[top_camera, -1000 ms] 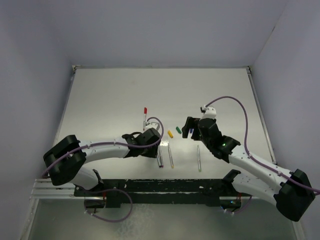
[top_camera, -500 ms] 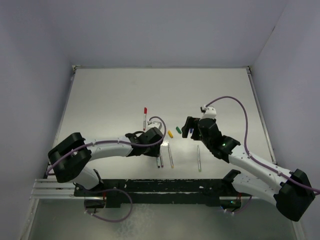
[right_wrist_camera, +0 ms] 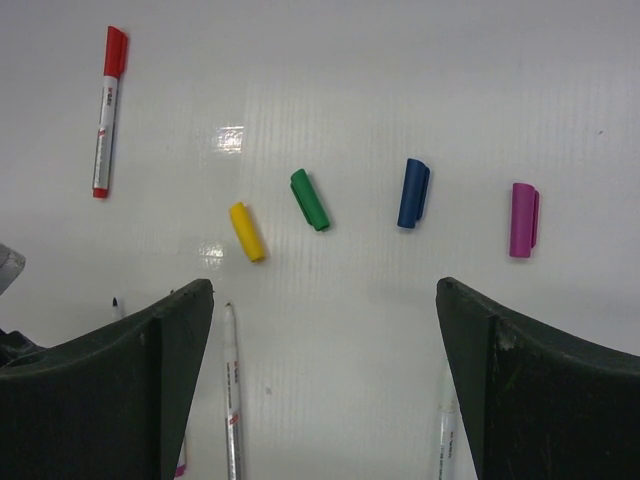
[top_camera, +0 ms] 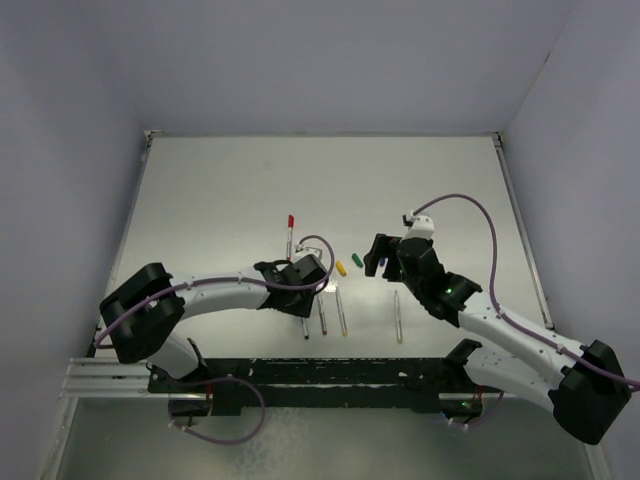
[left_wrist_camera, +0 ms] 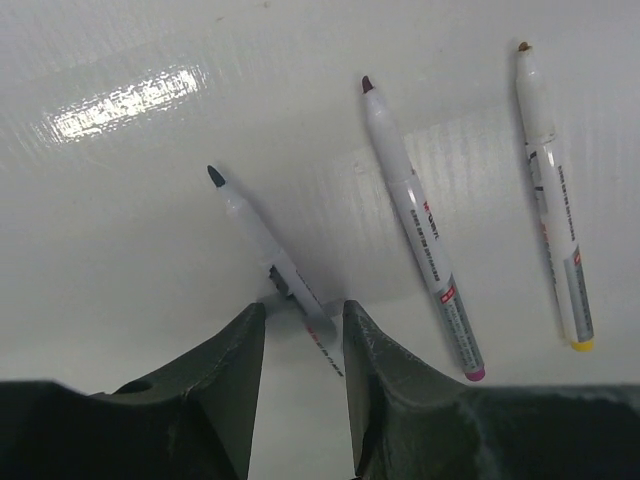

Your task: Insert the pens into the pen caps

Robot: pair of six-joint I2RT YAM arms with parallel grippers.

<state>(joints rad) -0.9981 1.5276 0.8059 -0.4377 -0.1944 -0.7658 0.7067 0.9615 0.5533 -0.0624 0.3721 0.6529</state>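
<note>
My left gripper (top_camera: pixel 306 290) (left_wrist_camera: pixel 300 312) is part open around a silvery-white pen (left_wrist_camera: pixel 262 240), still lying on the table with its dark tip pointing away from the fingers. Two more uncapped pens lie beside it, one purple-ended (left_wrist_camera: pixel 420 230) and one yellow-ended (left_wrist_camera: pixel 553 200). A fourth pen (top_camera: pixel 397 316) lies further right. My right gripper (top_camera: pixel 381 256) (right_wrist_camera: pixel 325 290) is open and empty, hovering over the caps: yellow (right_wrist_camera: pixel 247 231), green (right_wrist_camera: pixel 309 199), blue (right_wrist_camera: pixel 413 192) and purple (right_wrist_camera: pixel 522 219). A pen wearing the red cap (right_wrist_camera: pixel 108 110) lies at the far left.
The white table (top_camera: pixel 220 190) is walled on three sides. The black rail (top_camera: pixel 300 375) with the arm bases runs along the near edge. Purple cables (top_camera: pixel 470 205) loop above each wrist.
My left gripper is still part open and has nudged a pen round; the pen now sticks out toward the near edge, left of the other pens. The right arm has barely moved.
</note>
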